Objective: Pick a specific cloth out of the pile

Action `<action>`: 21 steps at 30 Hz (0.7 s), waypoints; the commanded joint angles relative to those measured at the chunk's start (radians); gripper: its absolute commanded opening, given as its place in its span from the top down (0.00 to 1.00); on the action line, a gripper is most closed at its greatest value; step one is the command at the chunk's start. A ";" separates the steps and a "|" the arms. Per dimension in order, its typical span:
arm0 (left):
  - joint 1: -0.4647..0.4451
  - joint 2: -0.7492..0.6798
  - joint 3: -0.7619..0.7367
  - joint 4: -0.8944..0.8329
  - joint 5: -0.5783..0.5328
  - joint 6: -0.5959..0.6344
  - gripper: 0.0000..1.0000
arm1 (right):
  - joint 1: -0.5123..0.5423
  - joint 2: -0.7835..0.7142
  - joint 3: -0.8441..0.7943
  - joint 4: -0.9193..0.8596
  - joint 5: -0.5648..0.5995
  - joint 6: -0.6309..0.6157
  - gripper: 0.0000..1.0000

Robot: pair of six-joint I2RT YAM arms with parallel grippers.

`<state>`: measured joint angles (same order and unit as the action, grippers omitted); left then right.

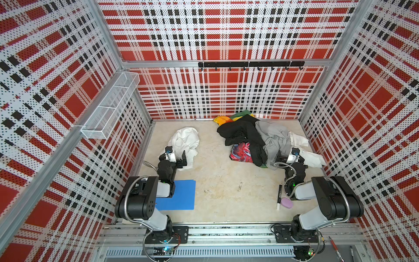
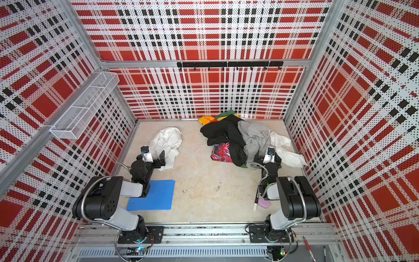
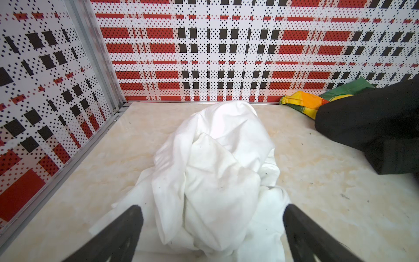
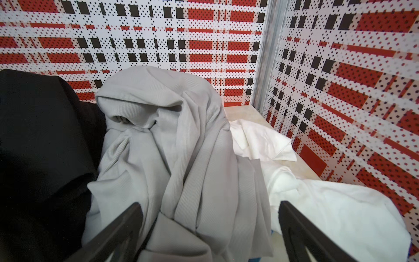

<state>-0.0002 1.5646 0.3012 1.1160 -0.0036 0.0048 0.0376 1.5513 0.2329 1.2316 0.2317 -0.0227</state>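
The pile (image 1: 251, 140) (image 2: 233, 138) lies at the back right of the floor: black (image 4: 38, 140), light grey (image 4: 176, 147), rainbow (image 3: 303, 103) and red-patterned (image 1: 241, 153) cloths. A white cloth (image 1: 305, 149) (image 4: 340, 208) pokes out from under the grey one at the pile's right edge. Another crumpled white cloth (image 1: 184, 140) (image 3: 217, 163) lies alone at the left, apart from the pile. Which white one the task means I cannot tell. My left gripper (image 1: 174, 154) (image 3: 212, 208) stands open over the near end of the lone white cloth. My right gripper (image 1: 291, 157) (image 4: 209, 205) stands open astride the grey folds.
A blue mat (image 1: 182, 195) lies under the left arm. A black-and-white marker (image 1: 279, 196) and a pink oval piece (image 1: 286, 202) lie beside the right arm. A wire basket (image 1: 111, 102) hangs on the left wall and a hook rail (image 1: 249, 64) on the back wall.
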 commanded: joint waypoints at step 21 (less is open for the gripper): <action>0.005 0.008 0.001 0.038 0.010 0.000 0.01 | -0.011 0.006 0.033 -0.022 -0.068 -0.016 0.00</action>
<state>-0.0002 1.5646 0.3012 1.1168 -0.0036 0.0048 0.0311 1.5513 0.2516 1.1694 0.1677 -0.0376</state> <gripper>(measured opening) 0.992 0.999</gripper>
